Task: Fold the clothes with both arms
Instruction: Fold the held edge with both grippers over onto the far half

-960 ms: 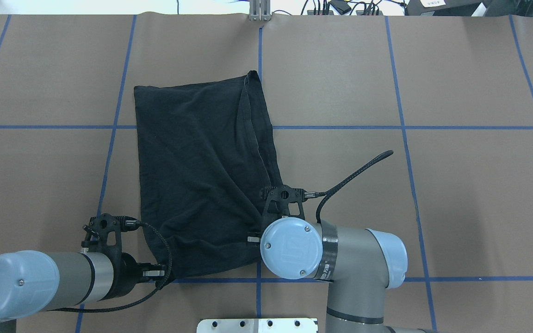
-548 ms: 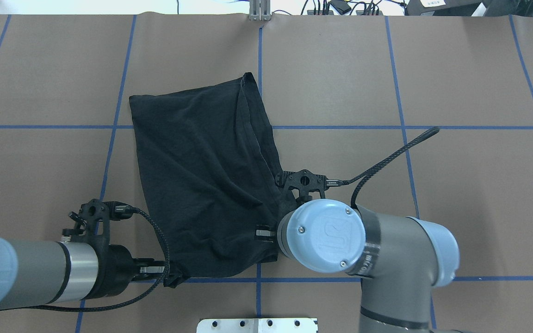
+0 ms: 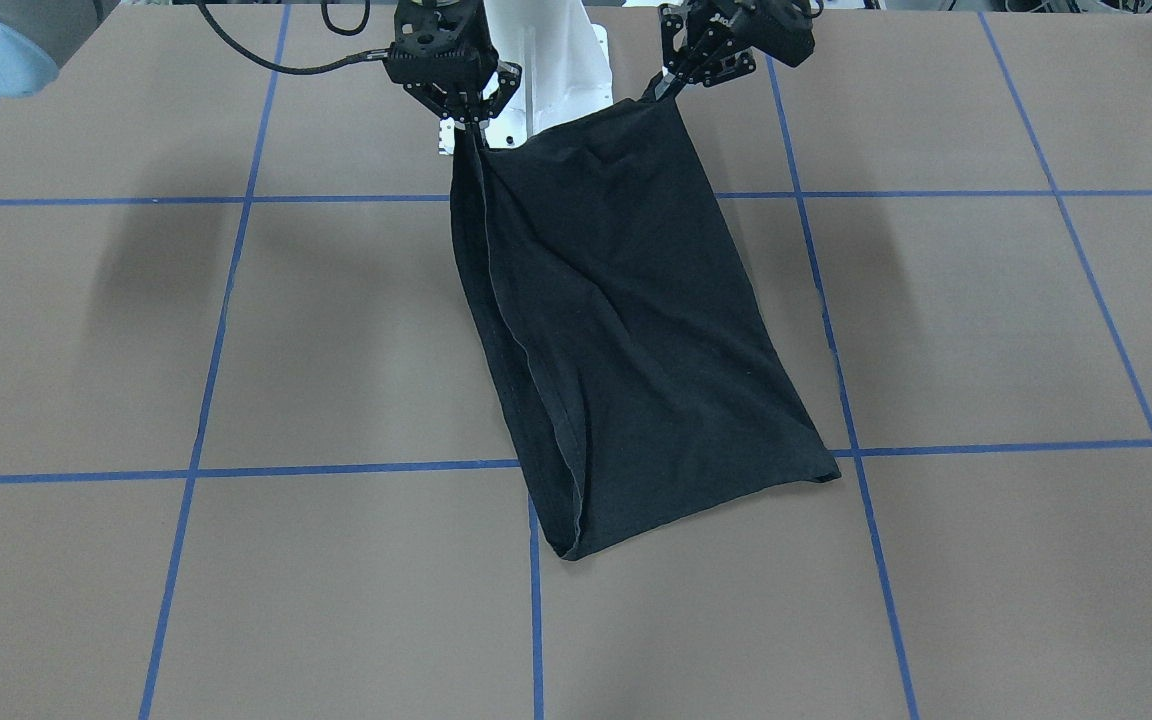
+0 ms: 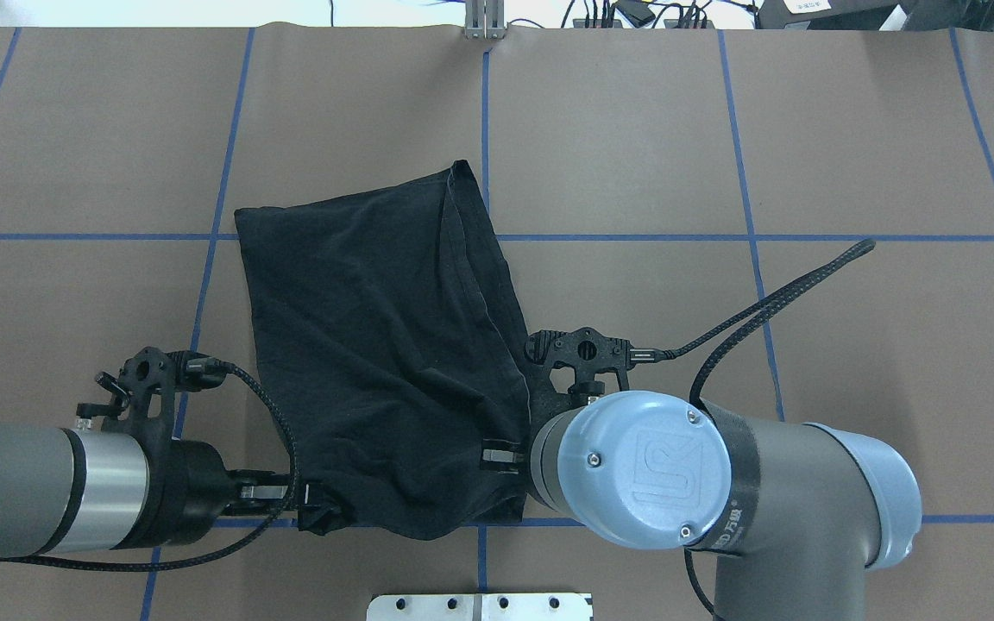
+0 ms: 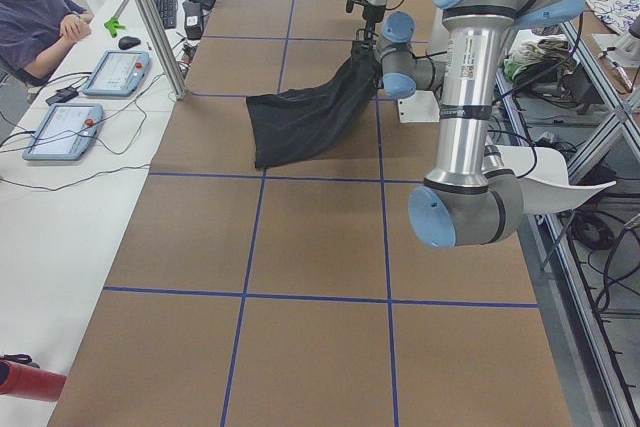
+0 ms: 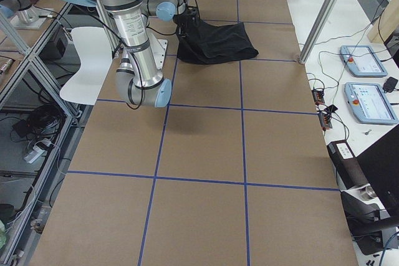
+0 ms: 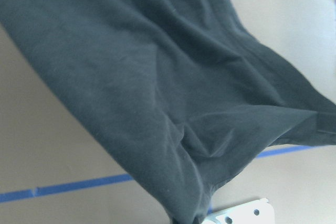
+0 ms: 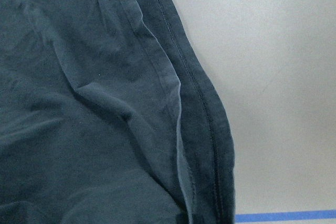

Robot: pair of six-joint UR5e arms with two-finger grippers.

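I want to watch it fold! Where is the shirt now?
In the overhead view the shirt has only its far end on the table, just left of its middle, with its near corners pinched by the left gripper and the right gripper.

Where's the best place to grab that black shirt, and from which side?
Probably its two corners nearest the robot, from the robot's side: the T-shirt is a long folded panel, and the left gripper and right gripper pinched there hold that edge spread.
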